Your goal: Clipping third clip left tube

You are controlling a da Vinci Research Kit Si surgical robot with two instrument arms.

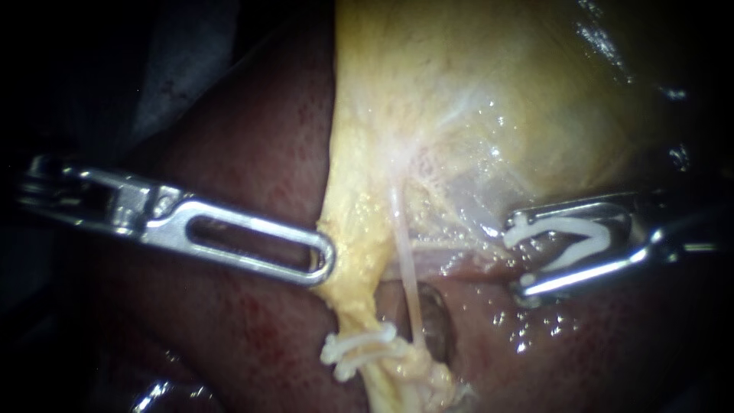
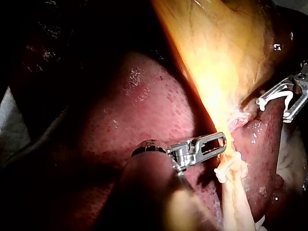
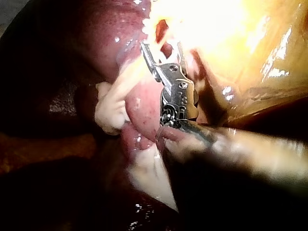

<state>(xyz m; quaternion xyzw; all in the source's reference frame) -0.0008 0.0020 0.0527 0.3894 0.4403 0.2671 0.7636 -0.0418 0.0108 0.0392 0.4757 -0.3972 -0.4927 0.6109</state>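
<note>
Right instrument (image 1: 518, 252) jaws wide, carrying loaded clip (image 1: 569, 241), right of centre. Left instrument (image 1: 326, 258) jaws touch left tube's left edge. Left tube (image 1: 349, 306) lower centre, above placed clips (image 1: 359, 346). We judge it soft, slippery, tearable; clip squarely, just above those.

The gallbladder (image 1: 497, 92) lies at the top, centre to right, on the liver (image 1: 252, 153), which spreads left and below. From its lower left the left tube (image 1: 352, 252) runs down, with 2 clips (image 1: 359, 348) across it near the bottom. Just right of it runs a thin tube (image 1: 405, 260). The left instrument (image 1: 317, 260) touches the left tube's left edge, above those clips. The right instrument (image 1: 520, 252) lies well right of both tubes, a loaded clip (image 1: 569, 225) between its jaws, touching neither.
</note>
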